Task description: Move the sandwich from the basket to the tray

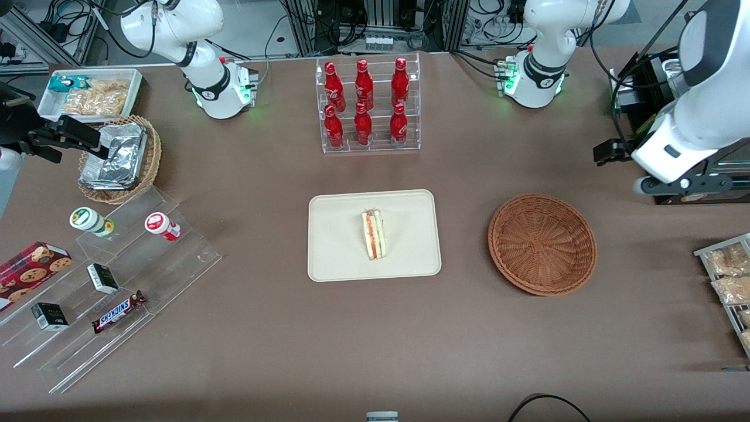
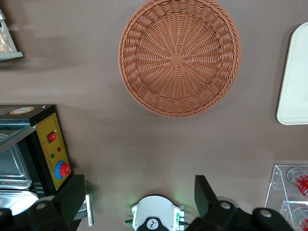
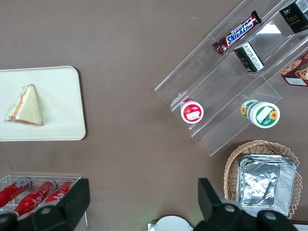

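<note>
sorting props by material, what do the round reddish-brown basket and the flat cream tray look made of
Round reddish-brown basket: woven wicker, matte; radial ribs and coiled rim show, empty. Flat cream rectangular tray: smooth moulded, probably plastic, dull finish; holds the triangular bread sandwich. The open gripper hangs above the table beside the basket.

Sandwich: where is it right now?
The sandwich lies on the tray mid-table, nearer the front camera than the bottle rack; the basket is empty, the open gripper above the table beside it.

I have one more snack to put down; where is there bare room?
Bare tabletop lies between the tray and the basket, and nearer the camera. The basket is empty; the gripper hovers open above. The sandwich occupies mid-tray.
</note>
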{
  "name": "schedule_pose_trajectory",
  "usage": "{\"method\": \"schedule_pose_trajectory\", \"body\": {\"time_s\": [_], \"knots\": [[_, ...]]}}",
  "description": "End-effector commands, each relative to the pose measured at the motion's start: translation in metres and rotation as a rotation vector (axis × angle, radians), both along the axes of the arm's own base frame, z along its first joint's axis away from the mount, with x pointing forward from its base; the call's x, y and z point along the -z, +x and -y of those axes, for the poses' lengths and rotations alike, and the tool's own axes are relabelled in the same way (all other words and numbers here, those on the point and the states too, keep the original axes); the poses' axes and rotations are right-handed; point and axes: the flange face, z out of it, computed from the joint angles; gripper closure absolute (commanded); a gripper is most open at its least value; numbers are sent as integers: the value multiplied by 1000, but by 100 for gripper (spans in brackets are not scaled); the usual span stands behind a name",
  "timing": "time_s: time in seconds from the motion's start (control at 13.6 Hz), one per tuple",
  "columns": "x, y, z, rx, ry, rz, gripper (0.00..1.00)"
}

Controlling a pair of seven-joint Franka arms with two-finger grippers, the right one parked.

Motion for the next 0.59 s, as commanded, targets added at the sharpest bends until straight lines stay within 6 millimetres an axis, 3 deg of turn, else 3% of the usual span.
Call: {"method": "schedule_pose_trajectory", "body": {"time_s": [0.0, 0.15, 0.29, 0.51], "knots": [[-18, -2, -9, 27, -8, 15, 0], [-22, 0, -12, 47, -4, 30, 0], [-26, 7, -33, 33, -23, 39, 0], [-26, 19, -26, 44, -30, 90, 0]]}}
